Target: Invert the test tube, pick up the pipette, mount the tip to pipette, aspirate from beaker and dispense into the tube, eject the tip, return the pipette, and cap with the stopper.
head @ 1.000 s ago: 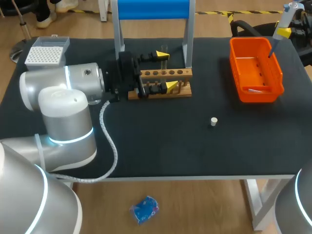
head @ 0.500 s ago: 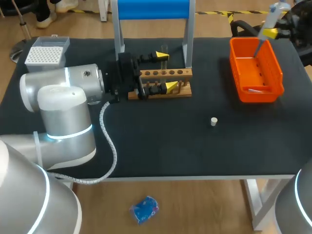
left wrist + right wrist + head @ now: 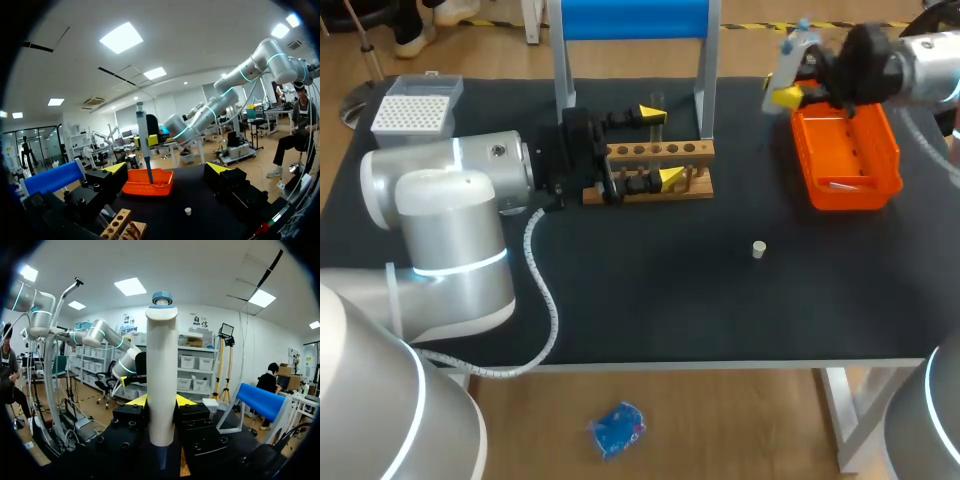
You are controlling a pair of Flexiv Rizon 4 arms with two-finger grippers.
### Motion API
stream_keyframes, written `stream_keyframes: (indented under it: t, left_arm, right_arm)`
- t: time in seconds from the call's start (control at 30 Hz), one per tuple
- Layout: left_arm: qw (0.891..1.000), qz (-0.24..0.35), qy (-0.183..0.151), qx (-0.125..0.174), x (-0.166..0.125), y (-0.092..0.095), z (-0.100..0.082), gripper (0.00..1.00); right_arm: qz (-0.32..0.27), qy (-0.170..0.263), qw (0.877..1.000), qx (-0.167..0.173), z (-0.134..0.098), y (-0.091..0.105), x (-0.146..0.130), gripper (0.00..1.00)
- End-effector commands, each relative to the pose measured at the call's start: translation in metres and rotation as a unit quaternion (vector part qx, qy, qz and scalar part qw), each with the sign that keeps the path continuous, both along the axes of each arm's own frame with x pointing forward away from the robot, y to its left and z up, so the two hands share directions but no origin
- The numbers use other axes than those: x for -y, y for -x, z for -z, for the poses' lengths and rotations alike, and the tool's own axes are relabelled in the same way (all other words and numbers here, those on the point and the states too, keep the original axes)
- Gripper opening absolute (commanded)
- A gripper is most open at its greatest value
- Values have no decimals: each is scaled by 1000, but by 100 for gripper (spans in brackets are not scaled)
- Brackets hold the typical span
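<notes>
The black table (image 3: 720,300) is matte and looks grippy, so we expect small parts to sit rather than slide. Our left arm (image 3: 450,220) is held well above the table along its left side. The left gripper (image 3: 661,145) has its fingers released and spread wide, one behind and one in front of the wooden test tube rack (image 3: 660,152), and we see nothing held between them. A blue-topped frame (image 3: 632,18) stands at the far edge behind the rack. The orange bin (image 3: 806,150) sits at the far right and the white tip box (image 3: 415,112) at the far left corner, well apart. The right gripper (image 3: 795,85) hangs above the bin's far-left corner, clamped on the pipette (image 3: 788,58), which tilts with its upper end away from the bin. The right wrist view shows the fingers (image 3: 187,412) pressing the barrel from both sides, low on the body. We judge the pipette light, stiff and smooth-walled, so a mid-barrel hold suits it, leaving the plunger free and the thin nozzle exposed for seating a tip. The small white stopper (image 3: 758,248) stands alone near mid-table, light and likely to roll if nudged. No beaker shows.
</notes>
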State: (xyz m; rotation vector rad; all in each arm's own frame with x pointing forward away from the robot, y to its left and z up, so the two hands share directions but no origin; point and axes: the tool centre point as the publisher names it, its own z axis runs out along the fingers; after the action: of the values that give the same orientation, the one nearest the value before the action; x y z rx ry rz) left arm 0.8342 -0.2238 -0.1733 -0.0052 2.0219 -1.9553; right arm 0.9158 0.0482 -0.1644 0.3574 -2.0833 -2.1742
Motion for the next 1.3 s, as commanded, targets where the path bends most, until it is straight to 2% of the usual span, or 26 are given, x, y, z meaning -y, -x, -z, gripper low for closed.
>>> stream_keyframes:
  t: [0.03,0.47,0.53,0.57,0.63,0.77,0.83,0.9,1.0,1.07,1.3]
  left_arm:
    - [1000,-2,0,0,2,0,0,100]
    - [1000,-2,0,0,2,0,0,100]
    - [1000,0,5,-27,2,0,1,100]
    - [1000,-4,-4,-25,2,0,1,100]
    - [999,2,1,-47,2,0,2,100]
    - [998,2,-18,-53,3,1,2,100]
    - [998,3,-16,-63,3,0,2,100]
    - [998,5,-13,-67,3,0,0,100]
    - [997,10,-15,-71,4,-1,0,100]
    - [997,10,-14,-72,5,-1,0,100]
    - [998,1,-14,-67,5,-2,0,100]
  right_arm:
    - [6,0,1000,-2,2,14,-16,0]
    - [6,0,1000,-2,2,14,-16,0]
    - [6,0,1000,-2,2,14,-16,0]
    - [4,10,1000,0,3,17,-19,0]
    - [-2,34,999,0,11,24,-26,0]
    - [-19,33,999,-12,23,40,-41,0]
    - [-26,29,999,-15,29,48,-49,0]
    - [-33,47,998,-9,33,59,-61,0]
    - [-52,38,998,-10,43,69,-74,0]
    - [-61,54,997,-4,47,77,-83,0]
    - [-64,26,998,16,47,83,-93,0]
